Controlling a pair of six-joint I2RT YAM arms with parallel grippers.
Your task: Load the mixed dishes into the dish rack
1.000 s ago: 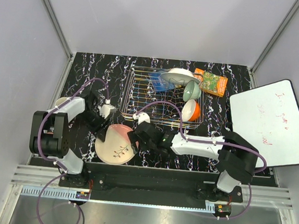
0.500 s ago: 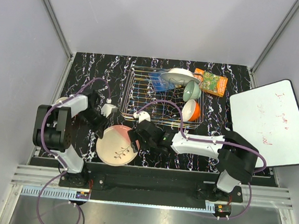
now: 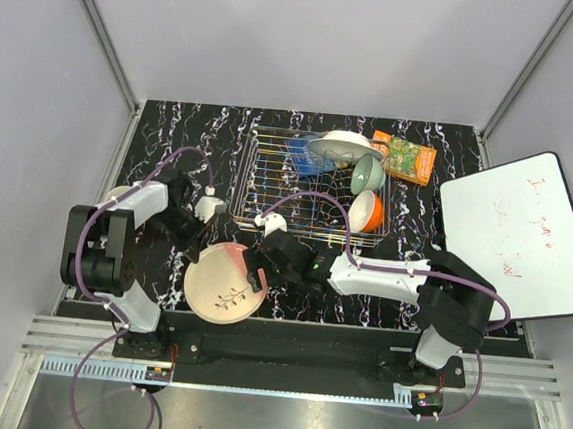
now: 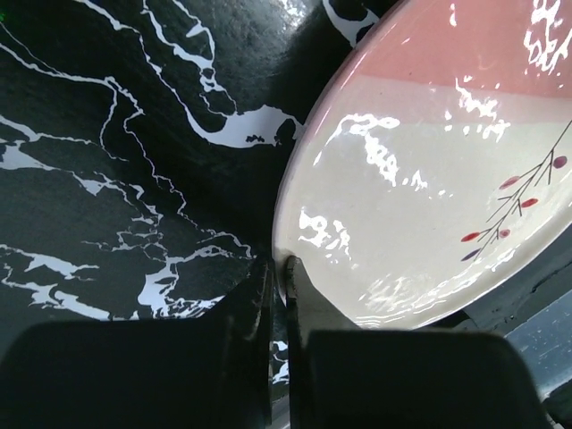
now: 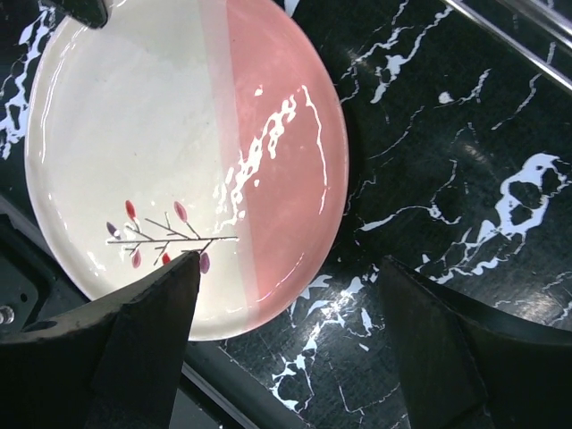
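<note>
Overhead view of a black desk [image 3: 173,134] veined with white, seen from above and behind two robot arms.

At the desk's left edge, half hidden behind the left arm, sits a pale round object that is probably the small cup [image 3: 117,196]; too little of it shows to be sure.

The left hand [image 3: 203,250] reaches toward the desk's near edge. Its wrist view shows the two fingers [image 4: 299,295] pinched tight on the left rim of the pink-and-cream plate [image 3: 222,287], one finger above the rim and one below.

The plate lies face up by the near edge, left of the middle, between the two arms and outside the rack. One half is pink, the other cream with a thin leaf sprig.

The right hand [image 3: 255,270] hangs over the plate's right side with its fingers spread wide, holding nothing.

Further back, around the middle of the desk, stands the silver wire dish rack [image 3: 255,172]. Its right end holds a white plate [image 3: 341,144] at the far side, a pale green bowl [image 3: 368,171] and an orange bowl [image 3: 367,212]. A blue packet [image 3: 307,156] lies inside as well.

An orange packet [image 3: 404,157] lies just beyond the rack's far right corner.

A white board [image 3: 516,235] with red writing overhangs the desk's right edge.
</note>
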